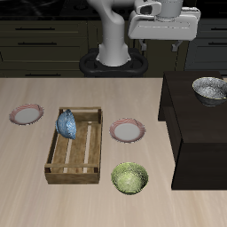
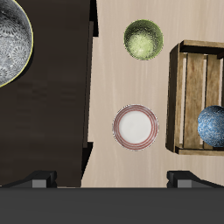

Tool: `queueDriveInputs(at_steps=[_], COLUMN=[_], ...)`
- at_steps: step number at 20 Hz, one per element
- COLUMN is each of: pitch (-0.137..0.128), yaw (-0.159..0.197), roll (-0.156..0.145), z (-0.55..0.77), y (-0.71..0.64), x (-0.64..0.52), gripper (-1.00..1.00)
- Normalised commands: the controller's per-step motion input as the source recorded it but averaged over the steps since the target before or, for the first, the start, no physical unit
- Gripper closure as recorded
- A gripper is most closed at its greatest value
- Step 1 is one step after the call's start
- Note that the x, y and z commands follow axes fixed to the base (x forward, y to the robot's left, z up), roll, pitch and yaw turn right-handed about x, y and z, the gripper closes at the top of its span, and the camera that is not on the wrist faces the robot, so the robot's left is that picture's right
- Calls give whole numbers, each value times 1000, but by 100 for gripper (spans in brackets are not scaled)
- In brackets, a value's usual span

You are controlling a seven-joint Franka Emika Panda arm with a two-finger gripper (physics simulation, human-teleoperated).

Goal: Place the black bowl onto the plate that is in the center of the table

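Note:
The black bowl (image 1: 210, 87) stands upright on top of the dark cabinet block (image 1: 191, 124) on the table; its speckled inside also shows in the wrist view (image 2: 9, 39). The plate (image 1: 127, 131), white with a pinkish-red rim, lies in the middle of the table (image 1: 35, 195) and shows empty in the wrist view (image 2: 136, 127). My gripper (image 1: 165, 39) hangs high above the table's back edge, well apart from bowl and plate. In the wrist view my gripper (image 2: 112, 182) has its fingers (image 2: 39, 182) spread wide with nothing between them.
A wooden crate (image 1: 75, 151) holding a blue speckled object (image 1: 66, 124) sits beside the plate. A green-yellow bowl (image 1: 130, 178) stands near the table's front edge. A second similar plate (image 1: 27, 113) lies beyond the crate.

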Motion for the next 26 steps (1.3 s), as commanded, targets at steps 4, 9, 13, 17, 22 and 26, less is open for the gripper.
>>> queueDriveInputs(at_steps=[4,9,13,17,22,26], pitch=[-21,-34,24,28,-6,36], yaw=[25,-1,-15,-29,3,9], roll=[17,14,12,7,18,22], z=[11,90,20,-14,44,-124], y=[193,125,205,198,289,185], x=[290,163,249,138,58,95], gripper=[-100,-100,-100,-100,-100,-100])
